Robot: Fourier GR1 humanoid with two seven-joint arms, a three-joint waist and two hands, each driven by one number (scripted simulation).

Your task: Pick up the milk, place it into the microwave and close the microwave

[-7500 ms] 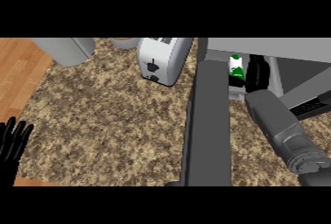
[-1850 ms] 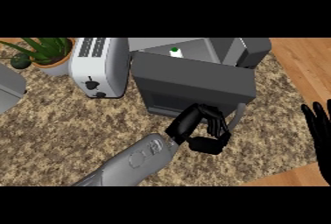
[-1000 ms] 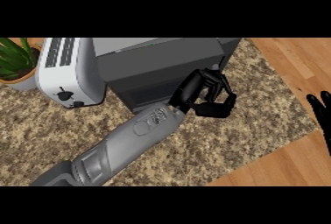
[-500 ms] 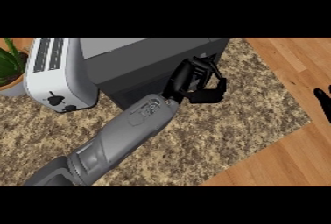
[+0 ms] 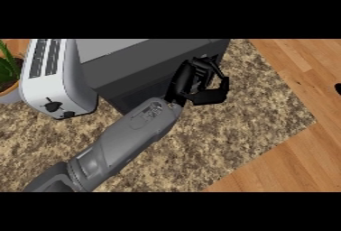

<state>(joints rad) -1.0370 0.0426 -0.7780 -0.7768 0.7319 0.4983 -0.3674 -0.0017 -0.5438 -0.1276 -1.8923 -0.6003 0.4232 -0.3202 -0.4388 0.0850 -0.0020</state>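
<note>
Fingers: the left hand [image 5: 198, 83] has its fingers curled inward at the front right corner of the microwave [image 5: 153, 67], clenched on nothing that I can see (no carton between them).

Contact: the knuckles seem to rest against the dark front face, near its right edge; whether they press it or hover just off it, I cannot tell.

Milk: not visible anywhere in this view. From the shut-looking front I judge it is probably inside, though that is only a guess.

Door: the front looks flush with the body, so the closing step seems done or nearly so.

Risk: if the door is not latched, a push from curled fingers near the corner may slide off the edge onto the granite counter [image 5: 233, 131] instead of seating it. A sideways shove could also nudge the whole microwave toward the toaster [image 5: 50, 76], which stands just beside its left wall.

Forearm: the grey left forearm [image 5: 126, 144] crosses the counter diagonally from the lower left, hiding part of the front.

Around: a potted plant [image 5: 8, 72] shows at the far left edge, beyond the toaster.

Right hand: only a dark sliver [image 5: 338, 89] at the right edge over the wooden floor [image 5: 300, 149]; its fingers cannot be judged.
</note>
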